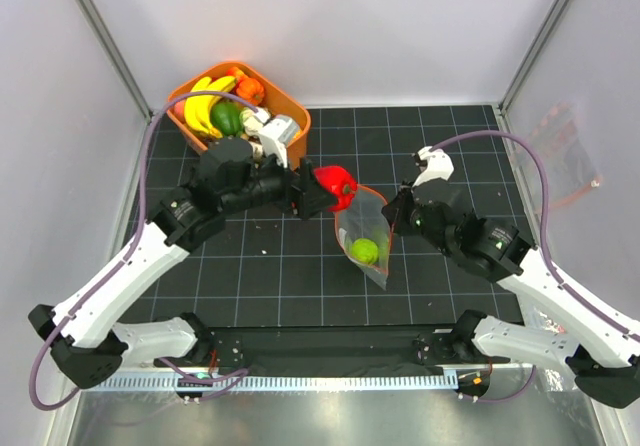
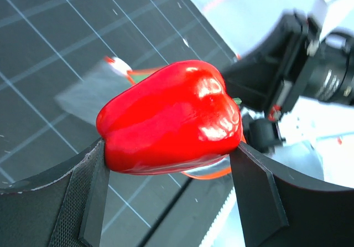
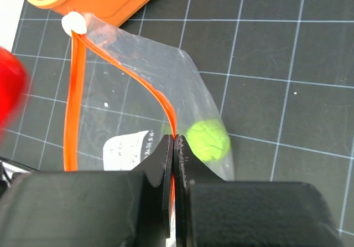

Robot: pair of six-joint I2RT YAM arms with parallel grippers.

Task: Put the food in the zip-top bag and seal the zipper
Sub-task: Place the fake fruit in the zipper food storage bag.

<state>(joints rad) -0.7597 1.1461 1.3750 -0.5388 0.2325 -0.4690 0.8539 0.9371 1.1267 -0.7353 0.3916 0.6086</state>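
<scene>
Red pepper [image 2: 171,125] hangs just above the mouth of the zip-top bag [image 1: 368,228], clamped between the left gripper [image 2: 168,158] fingers. Bag lies mid-mat [image 1: 250,266], one lime-green piece [image 3: 208,140] already inside. Right gripper [image 3: 174,147] is clenched on the zipper [image 3: 119,72] strip, lifting one lip so the mouth gapes. Step in hand: loading food; more sits in the orange tub [image 1: 290,111]. Next: lower pepper into the opening, then release. Mouth looks tight for it.
</scene>
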